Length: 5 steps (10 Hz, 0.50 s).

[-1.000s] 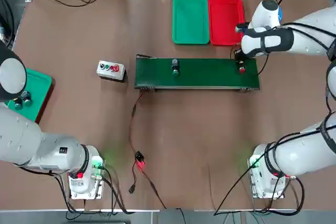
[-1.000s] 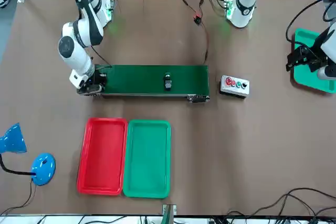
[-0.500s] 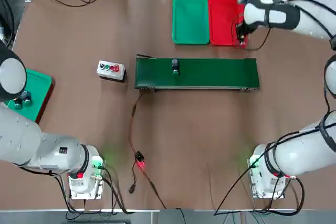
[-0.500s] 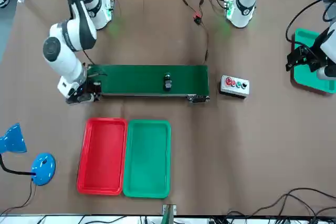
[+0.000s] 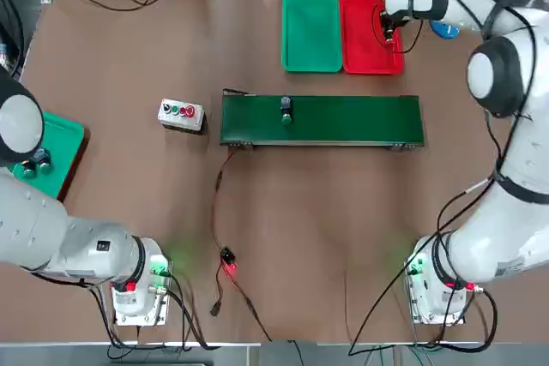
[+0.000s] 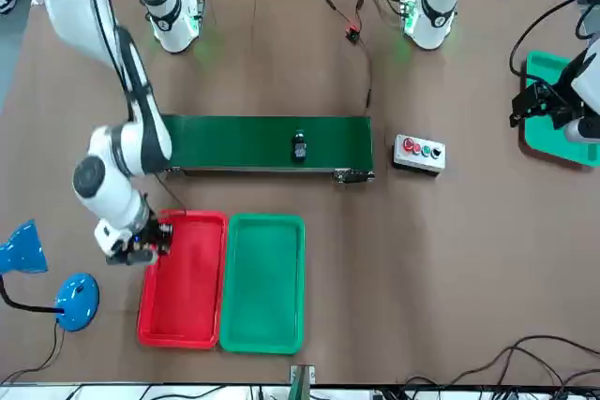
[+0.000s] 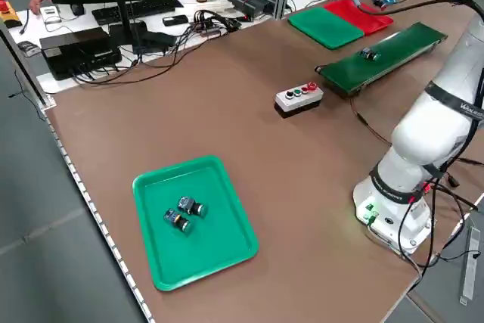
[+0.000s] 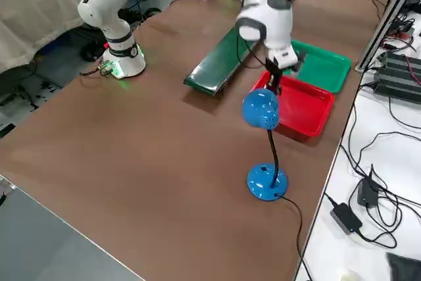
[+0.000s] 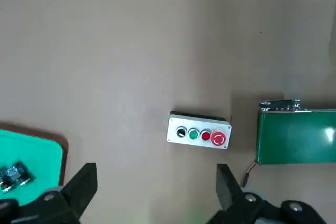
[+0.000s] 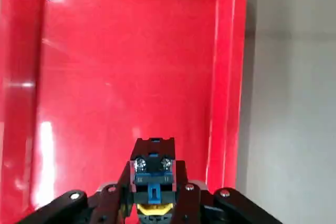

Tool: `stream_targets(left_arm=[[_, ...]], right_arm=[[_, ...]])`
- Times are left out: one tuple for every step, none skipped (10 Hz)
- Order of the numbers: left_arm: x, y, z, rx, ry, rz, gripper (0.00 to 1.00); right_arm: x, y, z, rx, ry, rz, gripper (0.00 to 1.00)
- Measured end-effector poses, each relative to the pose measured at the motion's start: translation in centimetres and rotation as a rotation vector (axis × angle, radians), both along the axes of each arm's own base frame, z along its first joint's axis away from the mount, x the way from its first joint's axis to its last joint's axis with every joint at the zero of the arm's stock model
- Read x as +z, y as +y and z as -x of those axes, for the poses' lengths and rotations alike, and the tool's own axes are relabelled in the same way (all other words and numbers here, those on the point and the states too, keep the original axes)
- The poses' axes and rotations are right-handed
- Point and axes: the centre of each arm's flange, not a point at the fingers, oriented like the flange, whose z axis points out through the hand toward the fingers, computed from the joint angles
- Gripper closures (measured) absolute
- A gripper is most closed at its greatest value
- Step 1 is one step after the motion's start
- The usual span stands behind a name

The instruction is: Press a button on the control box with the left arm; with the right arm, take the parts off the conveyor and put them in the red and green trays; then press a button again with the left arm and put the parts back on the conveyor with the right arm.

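Presently, right hand is gripping a boxy dark switch part over the glossy, round-cornered red tray. Green-capped part is sitting on the matte conveyor beside that tray. Left hand is spreading wide, far from it.

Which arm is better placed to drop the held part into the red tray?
Right. The right hand is shut on a part directly above the red tray, at its outer edge. The left hand is open near the teal tray, short of the control box, far from both trays.
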Motion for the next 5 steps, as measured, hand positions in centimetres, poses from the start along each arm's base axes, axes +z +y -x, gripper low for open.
stream_targets(left_arm=[[0.01,-0.03,0.00,0.000,0.000,0.000,0.00],[0.03,-0.03,0.00,-0.001,-0.001,0.000,0.00],[0.04,-0.01,0.00,0.000,-0.001,0.000,0.00],[0.04,-0.01,0.00,0.000,-0.001,0.000,0.00],[0.05,-0.01,0.00,0.000,-0.001,0.000,0.00]], right_arm=[[-0.98,-1.21,-0.78,-0.010,0.000,0.004,0.67],[-1.11,-1.85,-1.11,-0.012,-0.002,0.006,0.67],[-1.05,-1.76,-1.15,-0.010,-0.003,0.005,0.67],[-1.31,-1.35,-1.09,-0.004,0.000,0.002,0.67],[-1.95,-1.09,-1.09,-0.001,-0.003,0.002,0.67]])
